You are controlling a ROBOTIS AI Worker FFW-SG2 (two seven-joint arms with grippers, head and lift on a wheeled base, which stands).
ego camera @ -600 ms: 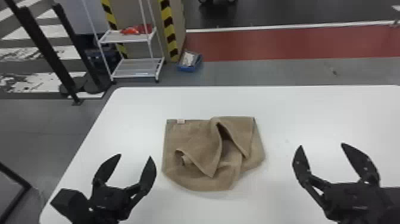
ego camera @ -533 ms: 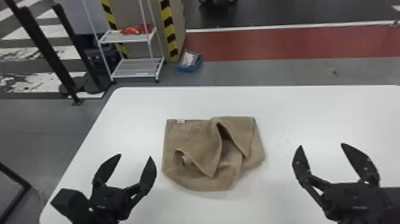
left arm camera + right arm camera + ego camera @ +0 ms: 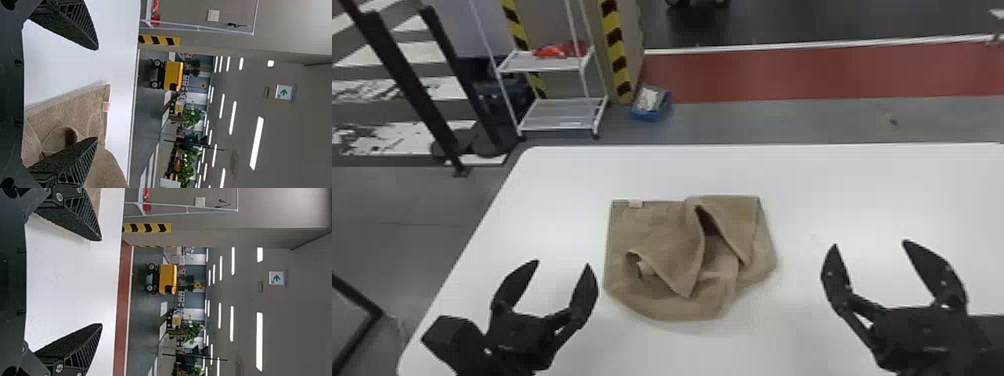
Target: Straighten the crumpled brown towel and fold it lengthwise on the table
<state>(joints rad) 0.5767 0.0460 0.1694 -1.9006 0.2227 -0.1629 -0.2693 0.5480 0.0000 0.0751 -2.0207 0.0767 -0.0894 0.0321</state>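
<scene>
A: Where's the towel (image 3: 657, 225)?

B: Crumpled on the table (image 3: 857, 185), between the two grippers and closer to the left one.

A: And how are they set?

B: The left gripper (image 3: 562, 263) is spread wide with nothing in it. The right gripper (image 3: 870, 243) is wide and empty too, well apart from the cloth.

A: So what worries you?

B: Picking the wrong layer. That pointed flap (image 3: 677, 260) lies over more cloth, so a deep pinch could catch both and drag the whole bundle instead of opening it.

A: What about the hollow (image 3: 708, 222) beside it?

B: A fingertip could slip in there and snag, I'd guess. The little curl (image 3: 646, 270) near the flap might also get pressed flat as a hidden crease.

A: Could it slide?

B: Likely, if only one side is pulled; nothing pins the cloth down. The corner by the tag (image 3: 635, 204) looks flat, so I'd keep that steady.

A: And the fold?

B: Start it before the rounded near edge is straight, and the long sides probably won't meet. Straightening comes first.
</scene>
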